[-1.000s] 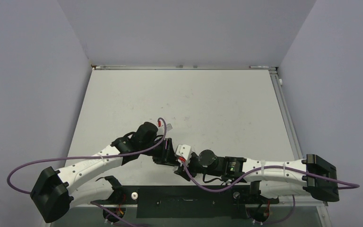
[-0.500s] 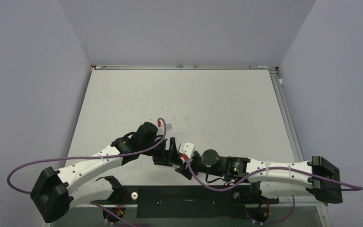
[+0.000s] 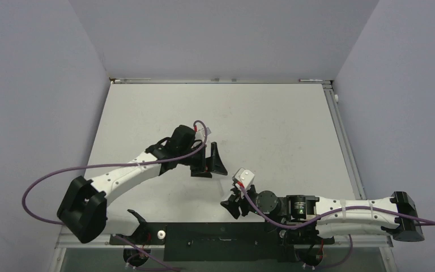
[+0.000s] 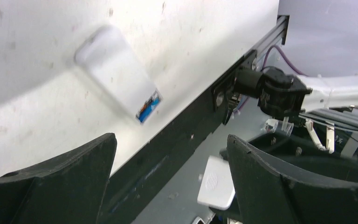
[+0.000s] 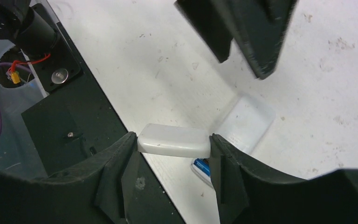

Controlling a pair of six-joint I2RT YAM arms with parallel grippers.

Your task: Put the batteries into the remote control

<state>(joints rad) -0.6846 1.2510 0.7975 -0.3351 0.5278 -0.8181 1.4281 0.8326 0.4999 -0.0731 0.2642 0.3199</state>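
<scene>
From above, the remote control (image 4: 116, 84) could not be made out; the right arm's wrist covered that spot. Both wrist cameras showed it only as a blur: a plain white, round-cornered slab lying flat on the table (image 3: 272, 124), close to the near edge and nearer than the left gripper (image 3: 210, 161). A sliver of the blue battery (image 4: 150, 105) with a fleck of orange print showed at its near end. How it sat in the remote was too smeared to tell. The dark battery could not be found in any view.

The left gripper hung above the table with its matte black jaws spread wide, nothing between them. The right gripper (image 5: 172, 142) hovered over the remote's near end, pinching a small white plastic piece (image 5: 168, 139) by its two short ends. The piece looked smooth and pillow-edged from that wrist, while the left wrist view showed fine ridges across one face.

The tabletop was dull white, scuffed and speckled. A black plate (image 5: 60, 126) with screws ran along the near edge.
</scene>
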